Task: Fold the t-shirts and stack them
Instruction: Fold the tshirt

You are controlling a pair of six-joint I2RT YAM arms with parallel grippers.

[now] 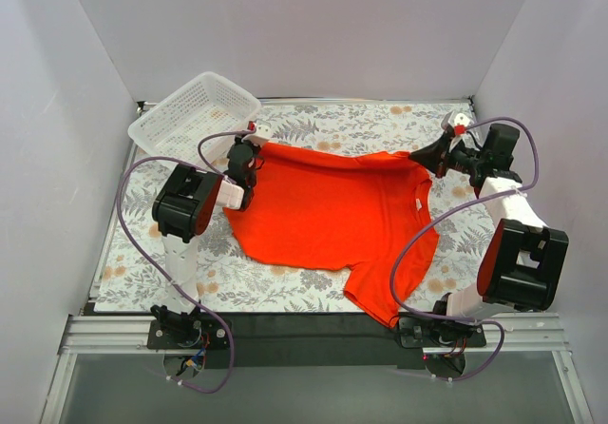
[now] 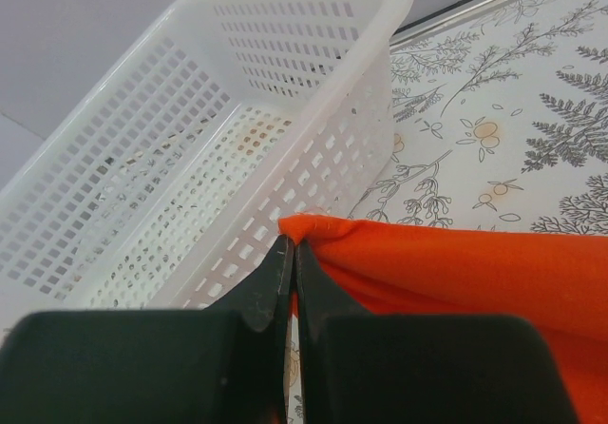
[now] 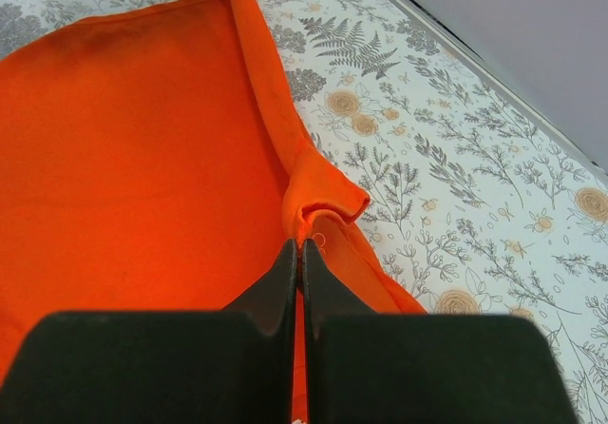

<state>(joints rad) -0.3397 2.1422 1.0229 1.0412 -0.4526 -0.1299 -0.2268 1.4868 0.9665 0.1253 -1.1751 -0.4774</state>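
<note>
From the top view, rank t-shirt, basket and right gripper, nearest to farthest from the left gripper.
1. t-shirt, held in the jaws of the left gripper.
2. basket, just beyond, far-left corner.
3. right gripper, across the t-shirt, right side.

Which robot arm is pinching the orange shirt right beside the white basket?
The left arm's fingers, shut on the shirt corner beside the basket. The right arm's fingers pinch it too, far across the table.

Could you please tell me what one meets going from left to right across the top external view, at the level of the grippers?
White plastic lattice basket → left gripper → plain orange-red t-shirt → right gripper. Both grippers are shut on the t-shirt's far edge.
</note>
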